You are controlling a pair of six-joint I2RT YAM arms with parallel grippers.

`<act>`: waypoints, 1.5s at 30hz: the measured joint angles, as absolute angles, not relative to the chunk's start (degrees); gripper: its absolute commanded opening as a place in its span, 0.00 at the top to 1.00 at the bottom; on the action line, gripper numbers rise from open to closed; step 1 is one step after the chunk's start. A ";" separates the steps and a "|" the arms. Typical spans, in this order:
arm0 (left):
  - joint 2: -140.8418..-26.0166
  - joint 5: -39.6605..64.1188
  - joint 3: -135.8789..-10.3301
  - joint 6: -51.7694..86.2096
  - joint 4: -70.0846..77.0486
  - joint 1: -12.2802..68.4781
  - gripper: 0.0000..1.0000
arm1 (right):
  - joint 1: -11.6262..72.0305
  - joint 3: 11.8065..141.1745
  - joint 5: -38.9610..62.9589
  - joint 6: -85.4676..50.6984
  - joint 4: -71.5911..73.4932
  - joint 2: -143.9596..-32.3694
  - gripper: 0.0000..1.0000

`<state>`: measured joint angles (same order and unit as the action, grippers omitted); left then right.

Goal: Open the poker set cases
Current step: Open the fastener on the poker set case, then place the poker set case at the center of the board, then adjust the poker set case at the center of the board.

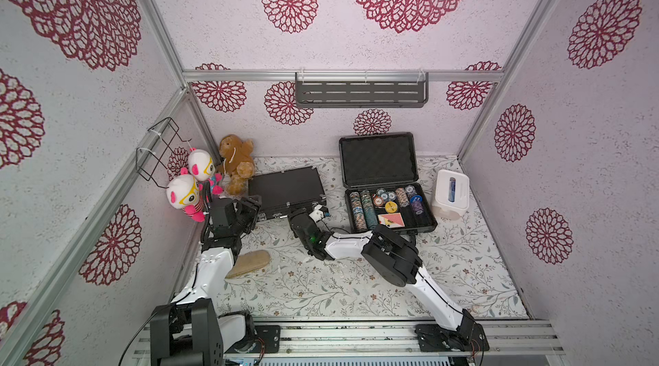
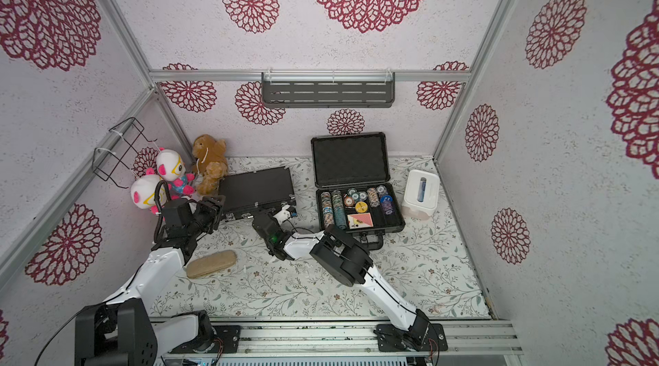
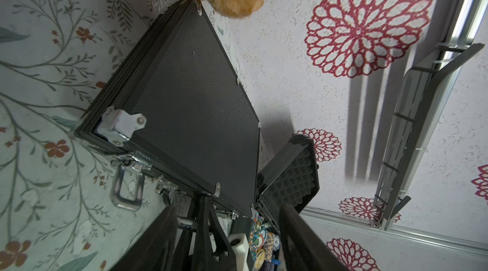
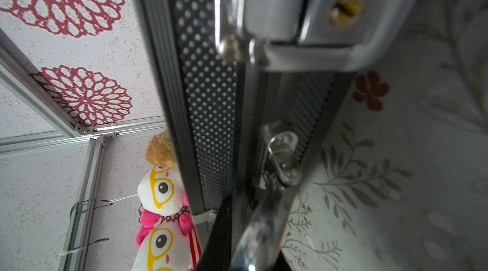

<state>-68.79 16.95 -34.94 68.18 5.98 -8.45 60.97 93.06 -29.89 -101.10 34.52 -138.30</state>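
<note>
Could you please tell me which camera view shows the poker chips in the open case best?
Both top views: the open case faces the camera, with its poker chips fully visible. The left wrist view catches only a few chips beyond the slim black case; the right wrist view shows none.

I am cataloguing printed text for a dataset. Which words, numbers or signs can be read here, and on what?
No text reads clearly.
Poker chips in the dark-grey case: face marks, too small to read.
Red card pack beside them: print too small.
Slim black case, white tissue box: no text visible.
</note>
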 measured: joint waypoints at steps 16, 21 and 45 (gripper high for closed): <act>-71.20 19.44 -34.20 62.81 0.60 -14.33 0.15 | 62.33 87.11 -31.35 -99.74 35.59 -136.64 0.62; -71.61 18.74 -37.67 61.47 -3.60 -14.79 0.11 | 64.07 81.06 -30.79 -97.84 35.29 -130.58 0.52; -78.32 12.10 -41.23 58.06 4.62 -14.83 0.04 | 49.25 85.25 -15.27 -37.50 7.84 -112.18 0.12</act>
